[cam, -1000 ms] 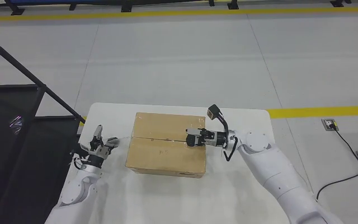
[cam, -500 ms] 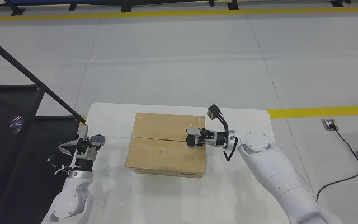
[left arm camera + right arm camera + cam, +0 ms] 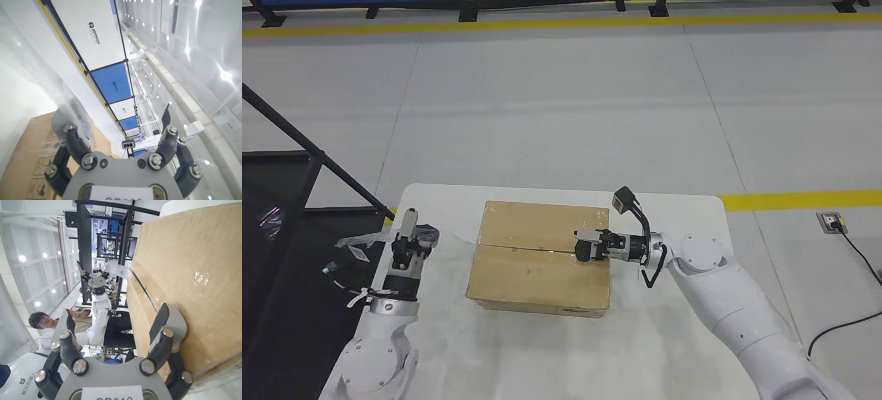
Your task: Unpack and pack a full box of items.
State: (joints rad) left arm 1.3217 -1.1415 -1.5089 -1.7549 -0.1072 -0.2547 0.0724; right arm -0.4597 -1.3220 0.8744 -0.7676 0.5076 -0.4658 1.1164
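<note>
The white tabletop (image 3: 662,330) carries a cardboard box (image 3: 542,260) at its middle. The box's flaps are shut and meet at a seam (image 3: 532,247) that runs along the length of its top.

The right end effector (image 3: 582,246) sits over the box top, near the end of the seam closest to that arm. In the right wrist view this end effector (image 3: 115,313) is released, with its fingers spread wide. One finger (image 3: 160,321) lies against the cardboard (image 3: 189,266) just beside the seam, and the other is out in the air, clear of the box.

The left end effector (image 3: 410,235) is above the tabletop, beside the box and apart from it. In its own wrist view the end effector (image 3: 113,113) is also released, fingers apart, with the box's side (image 3: 28,151) next to it.

A piece of clear film (image 3: 79,113) clings over one of its fingers. From above, the film (image 3: 360,240) trails away from the box, past the tabletop's edge.
</note>
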